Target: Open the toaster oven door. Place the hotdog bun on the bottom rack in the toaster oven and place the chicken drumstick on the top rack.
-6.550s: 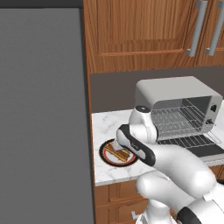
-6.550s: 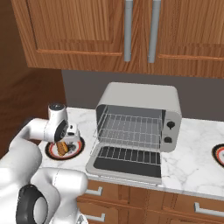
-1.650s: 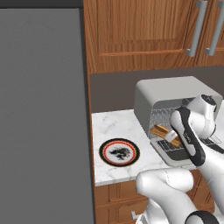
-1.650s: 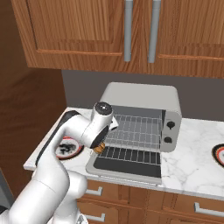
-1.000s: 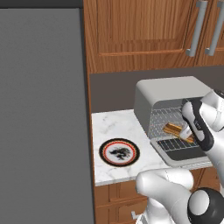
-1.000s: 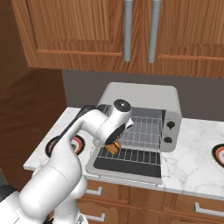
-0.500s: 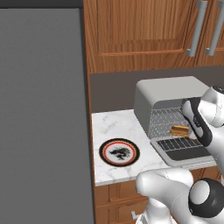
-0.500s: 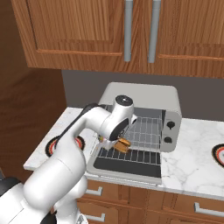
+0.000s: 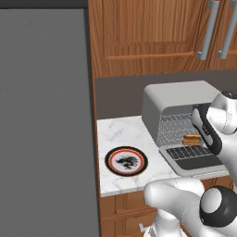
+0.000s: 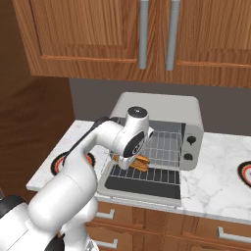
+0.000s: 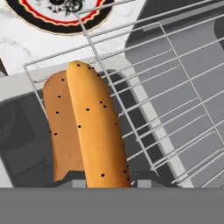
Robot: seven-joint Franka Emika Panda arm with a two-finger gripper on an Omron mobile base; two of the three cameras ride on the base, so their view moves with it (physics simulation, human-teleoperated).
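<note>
The toaster oven [image 10: 162, 128] [image 9: 178, 104] stands on the counter with its door [image 10: 142, 185] [image 9: 194, 162] folded down flat. My gripper [image 11: 109, 179] [image 10: 128, 159] is shut on the hotdog bun [image 11: 87, 131] [image 10: 139, 163] [image 9: 191, 139], a tan speckled roll. It hangs at the oven mouth, just above the front of the lower wire rack [image 11: 175, 87] [image 10: 157, 172]. A dark patch lies in the middle of the round plate [image 9: 111, 162]; I cannot tell whether it is the chicken drumstick.
The red-and-black rimmed plate [image 11: 30, 17] [image 10: 58, 164] sits on the marble counter left of the oven. A second plate [image 10: 245, 172] lies at the counter's right edge. Wooden cabinets [image 10: 147, 39] hang overhead and a tall grey panel [image 9: 44, 120] stands on the left.
The arm carried the bun rightward from the round plate to the oven mouth. Over the last half second it has barely shifted.
</note>
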